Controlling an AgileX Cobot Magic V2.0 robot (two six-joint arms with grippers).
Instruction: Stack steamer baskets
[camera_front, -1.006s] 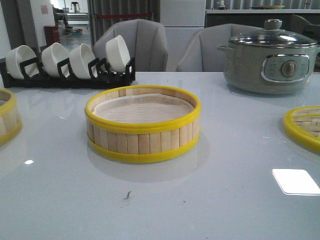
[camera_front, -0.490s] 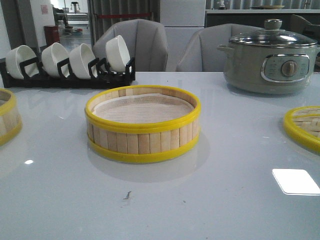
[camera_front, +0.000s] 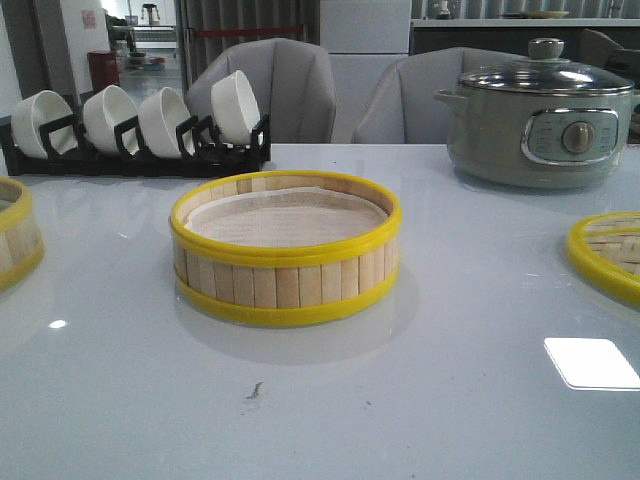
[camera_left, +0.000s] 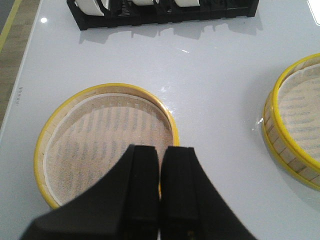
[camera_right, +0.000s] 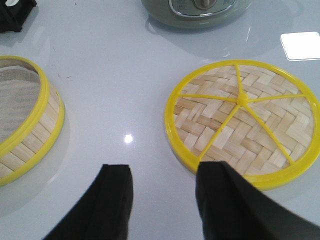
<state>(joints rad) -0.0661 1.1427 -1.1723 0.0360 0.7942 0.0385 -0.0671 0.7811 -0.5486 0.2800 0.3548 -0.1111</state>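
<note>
Centre steamer basket (camera_front: 285, 250) is sitting mid-table, paper-lined, apart from the rest. Left steamer basket (camera_left: 105, 137) is lying at the table's left edge, beneath the left gripper (camera_left: 160, 195), whose fingers are slightly apart, holding nothing. Right gripper (camera_right: 162, 192) is hovering with fingers spread, beside the woven yellow-rimmed lid (camera_right: 242, 120). Electric pot (camera_front: 540, 115) and bowl rack (camera_front: 135, 140) are standing behind.

Dining room: glossy table (camera_front: 450, 400), upholstered chairs (camera_front: 290, 85), bowl rack (camera_front: 130, 150), electric pot (camera_front: 540, 120).

Bright overhead light glares off the glossy table (camera_front: 480, 400).
</note>
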